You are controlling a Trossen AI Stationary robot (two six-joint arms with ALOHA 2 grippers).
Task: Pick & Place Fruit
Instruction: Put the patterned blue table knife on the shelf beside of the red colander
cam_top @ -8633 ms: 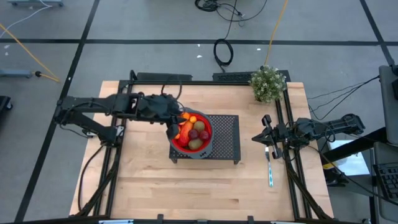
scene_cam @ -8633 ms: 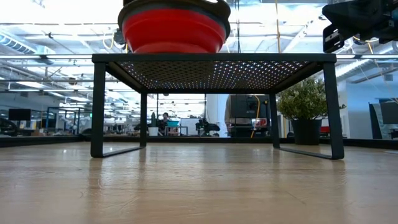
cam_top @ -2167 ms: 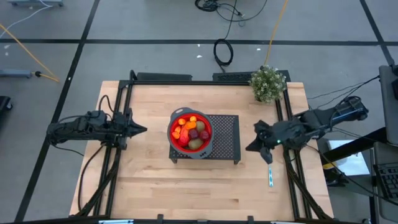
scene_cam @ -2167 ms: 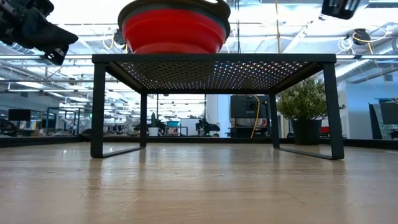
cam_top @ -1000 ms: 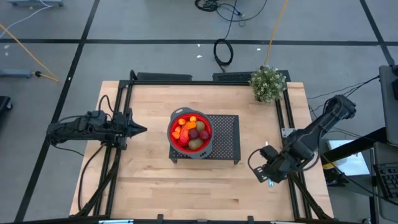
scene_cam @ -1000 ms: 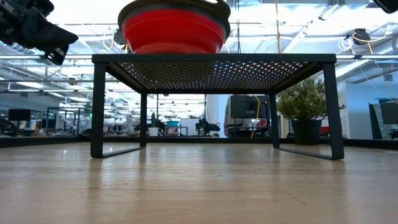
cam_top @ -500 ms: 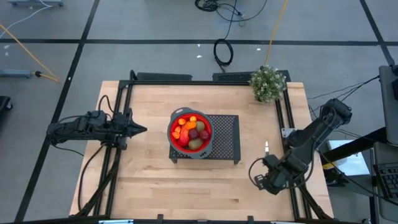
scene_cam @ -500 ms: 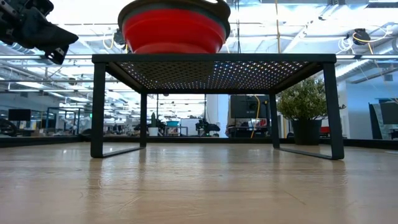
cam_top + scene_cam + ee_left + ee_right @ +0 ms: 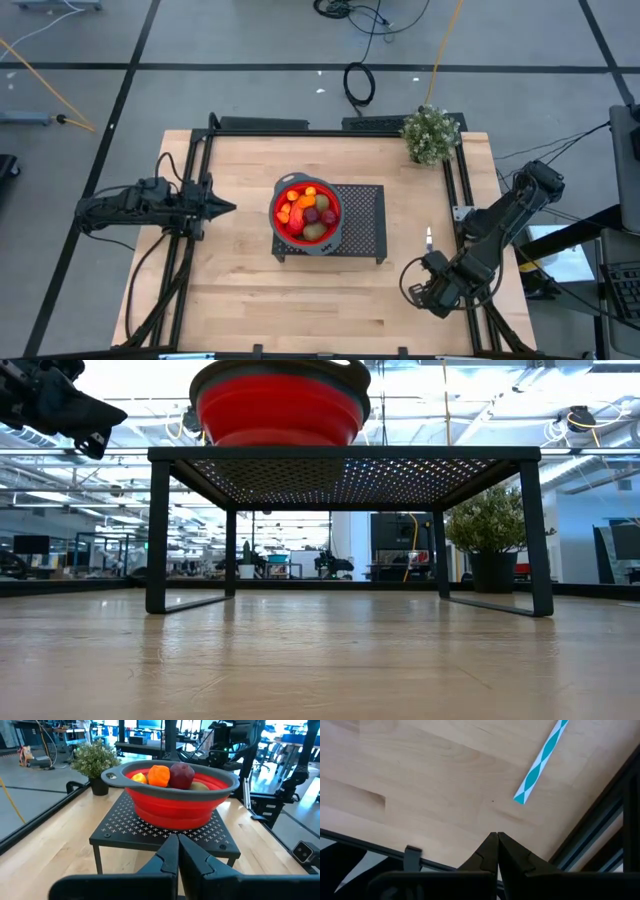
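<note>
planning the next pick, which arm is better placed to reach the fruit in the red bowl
Probably left. The left gripper, fingers shut, points at the red bowl of fruit on the black rack, with bare table between. The right gripper, also shut, sits low at the table's front right edge, farther off, just in front of the utensil.

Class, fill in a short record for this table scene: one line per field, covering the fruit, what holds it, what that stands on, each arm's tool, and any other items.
fruit: toy pieces piled in the bowl
bowl: red, on the rack's left part
rack: black mesh stand, mid-table
left tool: shut, left of the bowl, apart from it
right tool: shut, near the table's front right edge
utensil: teal-patterned, flat on the wood
plant: back right corner
</note>
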